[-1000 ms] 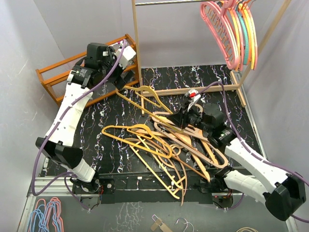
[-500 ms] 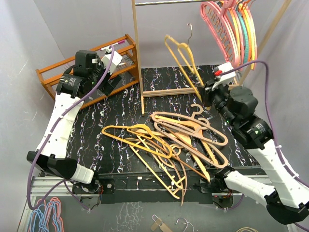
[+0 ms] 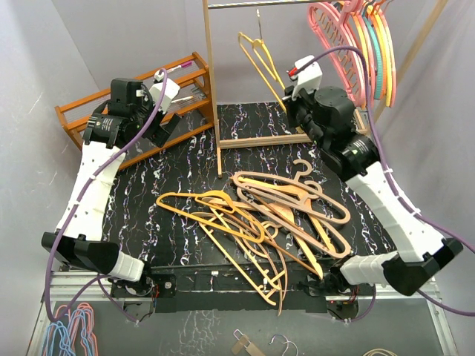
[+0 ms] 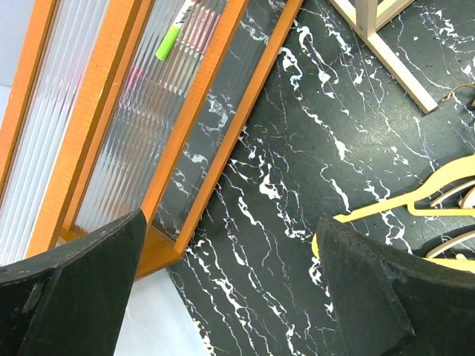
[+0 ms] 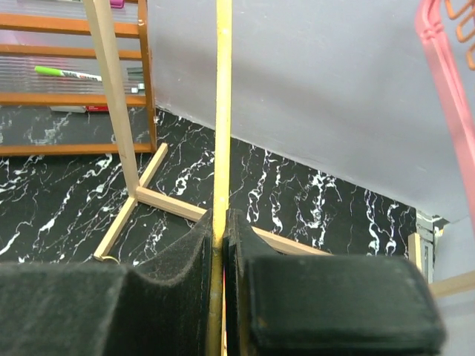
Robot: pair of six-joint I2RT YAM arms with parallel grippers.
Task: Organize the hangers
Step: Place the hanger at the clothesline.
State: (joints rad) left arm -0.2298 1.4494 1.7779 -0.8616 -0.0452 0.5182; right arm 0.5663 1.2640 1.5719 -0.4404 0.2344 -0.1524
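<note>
My right gripper (image 3: 291, 96) is shut on a yellow hanger (image 3: 260, 58) and holds it up high, its metal hook close under the rack's metal rail (image 3: 252, 4). In the right wrist view the hanger's yellow bar (image 5: 220, 111) runs up from between the shut fingers (image 5: 178, 297). A pile of tan, orange and yellow hangers (image 3: 267, 211) lies on the black marbled table. Pink, orange, teal and yellow hangers (image 3: 360, 44) hang at the rail's right end. My left gripper (image 3: 167, 122) is open and empty above the table by the orange shelf rack; a yellow hanger (image 4: 415, 204) shows at its right.
The orange-brown slatted shelf rack (image 3: 104, 119) stands at the back left with a green marker (image 4: 172, 41) on it. The pale wooden frame's post (image 3: 212, 89) and base bar (image 3: 274, 139) stand at the back middle. More hangers (image 3: 67, 330) lie on the floor at the near left.
My right arm has lifted the yellow hanger up and to the left, closer to the rail. My left arm has stayed near the shelf rack, shifting only slightly.
</note>
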